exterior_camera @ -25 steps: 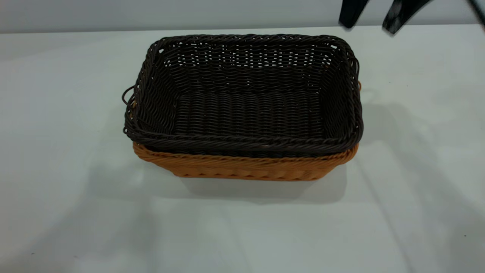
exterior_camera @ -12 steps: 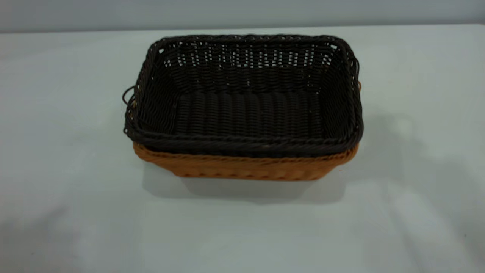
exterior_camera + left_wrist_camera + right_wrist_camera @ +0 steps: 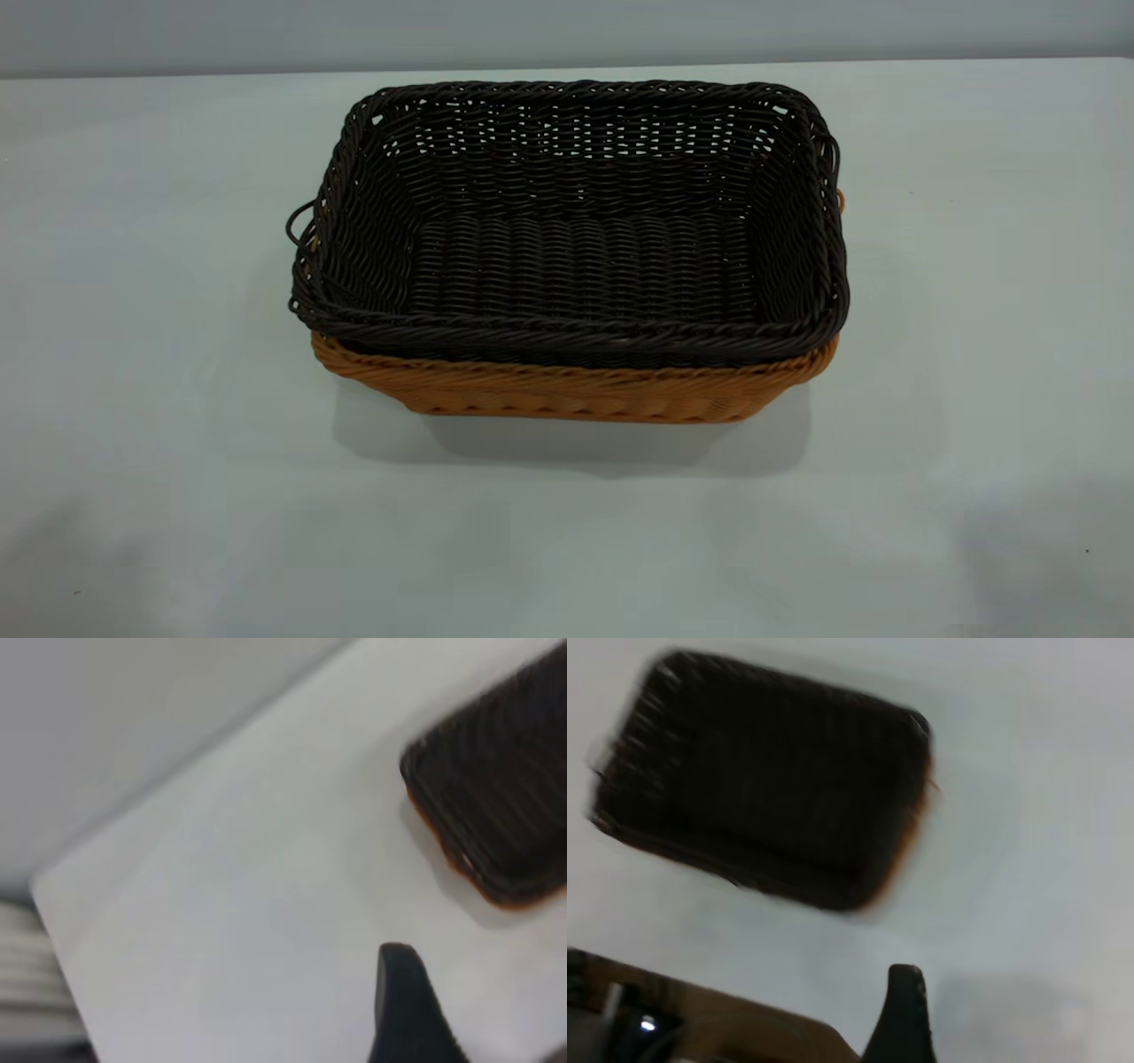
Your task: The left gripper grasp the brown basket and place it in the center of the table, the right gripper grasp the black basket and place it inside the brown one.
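Exterior view, near to far: bare table [image 3: 567, 549] fills the lower frame. At centre frame the brown basket [image 3: 567, 390] stands on the table, only its near wall and rim showing below the black basket [image 3: 576, 257]. The black basket sits nested inside the brown one, upright, its braided rim riding just above the brown rim all along the near side; a small loop handle projects at its left end. Neither arm appears in this view.

Left wrist view: one dark finger of the left gripper [image 3: 406, 1010] shows at the lower edge of the frame; the nested baskets lie at the upper right, well apart from it — no contact. Whether this gripper is open or closed cannot be told.

Right wrist view: one finger of the right gripper [image 3: 902, 1014] shows at the bottom centre; the baskets lie in the upper left, well apart. Its state likewise cannot be told.
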Controlling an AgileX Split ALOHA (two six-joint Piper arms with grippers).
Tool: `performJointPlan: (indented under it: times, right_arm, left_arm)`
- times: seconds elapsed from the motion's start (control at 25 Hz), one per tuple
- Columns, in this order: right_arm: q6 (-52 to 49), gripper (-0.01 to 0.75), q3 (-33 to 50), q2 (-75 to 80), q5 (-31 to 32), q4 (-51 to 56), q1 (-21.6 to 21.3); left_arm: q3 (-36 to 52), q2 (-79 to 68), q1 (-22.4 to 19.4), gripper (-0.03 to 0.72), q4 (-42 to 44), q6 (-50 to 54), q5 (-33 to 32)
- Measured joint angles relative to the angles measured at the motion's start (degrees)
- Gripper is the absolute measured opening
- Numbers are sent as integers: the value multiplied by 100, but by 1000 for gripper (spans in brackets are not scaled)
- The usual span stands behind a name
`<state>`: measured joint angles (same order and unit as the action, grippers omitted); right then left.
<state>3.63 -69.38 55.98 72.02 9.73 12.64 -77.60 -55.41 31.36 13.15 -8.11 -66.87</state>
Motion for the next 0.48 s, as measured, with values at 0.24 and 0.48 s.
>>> performJointPlan:
  times: [0.24, 0.48]
  right_arm:
    - [-227, 565, 1714, -1148, 5, -814, 0]
    - [-251, 565, 3256, -2478, -316, -1101, 0]
  left_arm:
    - [1158, 0, 0, 383, -179, 1111, 0]
    - [2225, -5, 0, 383, -555, 1444, 0]
